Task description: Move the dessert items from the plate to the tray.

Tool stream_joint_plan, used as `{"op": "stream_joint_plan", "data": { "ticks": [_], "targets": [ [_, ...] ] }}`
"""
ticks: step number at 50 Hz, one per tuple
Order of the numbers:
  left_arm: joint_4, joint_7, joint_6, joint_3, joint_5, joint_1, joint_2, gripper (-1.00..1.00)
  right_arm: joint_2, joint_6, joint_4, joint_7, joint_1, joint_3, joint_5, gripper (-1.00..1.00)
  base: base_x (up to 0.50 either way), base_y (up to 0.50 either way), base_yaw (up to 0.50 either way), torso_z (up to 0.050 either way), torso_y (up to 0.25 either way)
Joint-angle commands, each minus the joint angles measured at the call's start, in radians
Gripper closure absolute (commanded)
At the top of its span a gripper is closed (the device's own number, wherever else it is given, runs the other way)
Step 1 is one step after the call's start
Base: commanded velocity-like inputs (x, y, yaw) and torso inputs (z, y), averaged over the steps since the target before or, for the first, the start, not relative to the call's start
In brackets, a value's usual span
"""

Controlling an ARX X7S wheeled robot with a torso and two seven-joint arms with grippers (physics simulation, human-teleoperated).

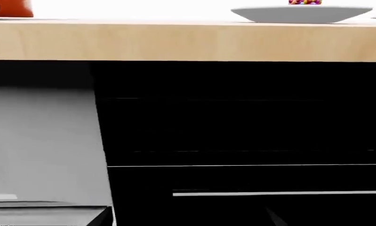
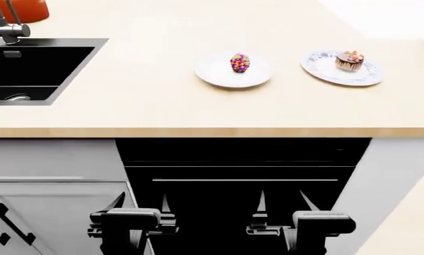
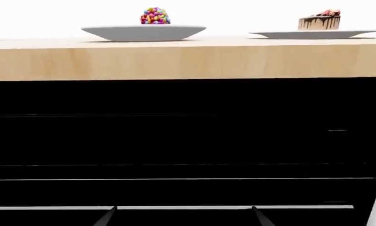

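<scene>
Both grippers sit lowest in the head view, level with the dark oven front and below the counter edge. Each of them, the left gripper [image 2: 142, 206] and the right gripper [image 2: 284, 203], has its thin black fingers spread apart and holds nothing.

Above them runs the pale wooden countertop [image 2: 155, 101], the largest surface here, with a black sink [image 2: 35, 69] set into its far left and a dark tap [image 2: 5, 26] at the sink's rear edge. Beneath the counter lies the black oven [image 2: 240, 170], a long bar handle [image 2: 243, 180] across its door.

Two plates stand well apart on the counter. A plain white plate [image 2: 215, 74], near the middle, carries the candy ball [image 2: 240, 62] — an upright egg-shaped lump thickly coated in red, yellow, blue and purple beads, standing at the plate's centre. To its right, a patterned plate [image 2: 321, 71] with a blue-speckled rim holds the chocolate cake [image 2: 349, 60] — a short round cake with dark icing dripping down pale brown sides, topped with nuts and red berries, set just right of the plate's centre. An orange-red pot [image 2: 24, 9] stands behind the tap.
</scene>
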Motion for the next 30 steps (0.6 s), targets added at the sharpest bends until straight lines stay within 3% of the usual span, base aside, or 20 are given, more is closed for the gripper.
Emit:
{"op": "stream_joint_plan", "data": {
  "ticks": [1, 24, 30],
  "targets": [
    [0.004, -0.012, -0.017, 0.003, -0.022, -0.004, -0.007, -1.00, 0.008, 0.002, 0.000, 0.014, 0.003, -0.012, 0.006, -1.00, 0.00, -0.50, 0.00, 0.000, 0.000],
    [-0.003, -0.033, 0.010, 0.032, -0.014, -0.002, -0.024, -1.00, 0.023, -0.010, 0.000, 0.032, 0.001, -0.029, 0.021, -1.00, 0.00, -0.50, 0.00, 0.000, 0.000],
    [-0.001, -0.035, 0.008, 0.035, -0.022, -0.003, -0.028, -1.00, 0.025, -0.016, 0.004, 0.037, 0.004, -0.029, 0.029, -1.00, 0.00, 0.00, 0.00, 0.000, 0.000]
  ]
}}
